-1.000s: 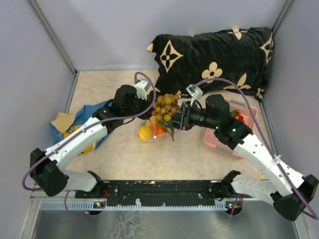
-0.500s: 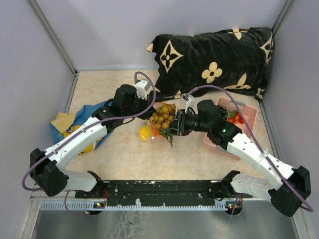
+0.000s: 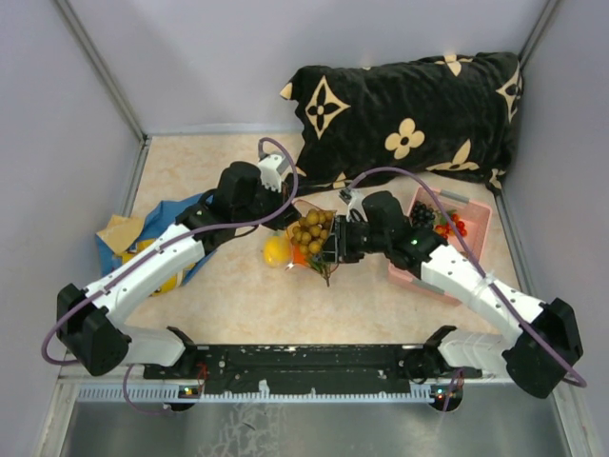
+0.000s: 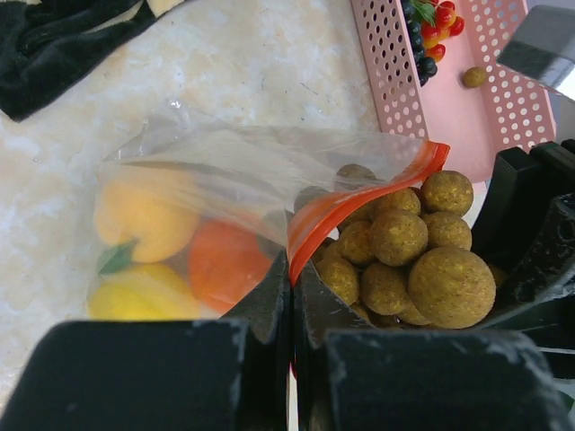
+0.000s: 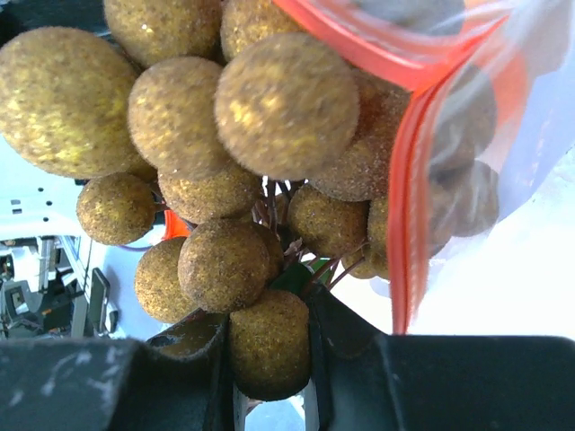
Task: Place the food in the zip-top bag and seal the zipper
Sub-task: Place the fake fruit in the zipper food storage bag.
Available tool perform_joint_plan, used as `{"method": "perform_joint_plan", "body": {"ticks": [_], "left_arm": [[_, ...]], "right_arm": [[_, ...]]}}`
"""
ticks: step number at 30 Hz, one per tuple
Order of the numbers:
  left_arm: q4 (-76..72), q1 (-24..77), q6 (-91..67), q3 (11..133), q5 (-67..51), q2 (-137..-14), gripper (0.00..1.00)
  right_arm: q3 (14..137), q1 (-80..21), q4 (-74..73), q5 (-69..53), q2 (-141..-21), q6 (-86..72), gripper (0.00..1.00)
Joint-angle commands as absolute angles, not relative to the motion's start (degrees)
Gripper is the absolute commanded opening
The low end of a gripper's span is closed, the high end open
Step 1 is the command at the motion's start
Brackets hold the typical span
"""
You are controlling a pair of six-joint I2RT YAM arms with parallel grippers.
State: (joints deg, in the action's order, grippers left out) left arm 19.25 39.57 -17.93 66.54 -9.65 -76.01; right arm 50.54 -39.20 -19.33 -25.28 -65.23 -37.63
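Observation:
The clear zip-top bag (image 4: pixel 225 171) lies at the table's middle with a yellow lemon (image 3: pixel 277 253), an orange peach (image 4: pixel 144 215) and an orange-red fruit (image 4: pixel 225 260) inside. My left gripper (image 4: pixel 295 269) is shut on the bag's orange-red zipper strip (image 4: pixel 359 202) and holds the mouth open. My right gripper (image 5: pixel 269 359) is opening on the brown-tan berries (image 5: pixel 269 108), whose cluster (image 3: pixel 312 228) sits at the bag's mouth, partly past the strip (image 5: pixel 404 197). Dark purple grapes (image 3: pixel 422 213) lie in the pink basket.
A pink slotted basket (image 3: pixel 461 214) stands at the right with small red and dark fruits. A black patterned pillow (image 3: pixel 409 105) lies at the back. Blue cloth with a yellow thing (image 3: pixel 152 248) lies at the left. Grey walls enclose the table.
My right gripper has moved the berry cluster down into the bag's mouth. The left gripper has held still on the strip.

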Motion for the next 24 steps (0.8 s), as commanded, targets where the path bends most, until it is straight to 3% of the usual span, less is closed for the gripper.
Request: {"method": "perform_joint_plan", "body": {"ticks": [1,7,20,24], "left_arm": [[16.5,39.9,-16.9,66.0,-11.7,-73.8,0.00],[14.6,40.3,-16.8,64.2,-15.2,-73.3,0.00],[15.2,40.0,-25.6,65.2,-5.6,-74.9,0.00],[14.5,39.5,-28.1,65.6,-5.2,-76.3,0.00]], "right_arm": [[55.7,-38.9,-20.9,-24.2,-66.7,-36.7,0.25],[59.9,-38.4,-24.6,-15.4,-67.8,-35.2,0.44],[66.5,-38.4,-34.6,-19.4,-69.6,-25.0,0.51],[67.9,-38.4,-36.4,-14.6,-67.7,-25.1,0.53]]}}
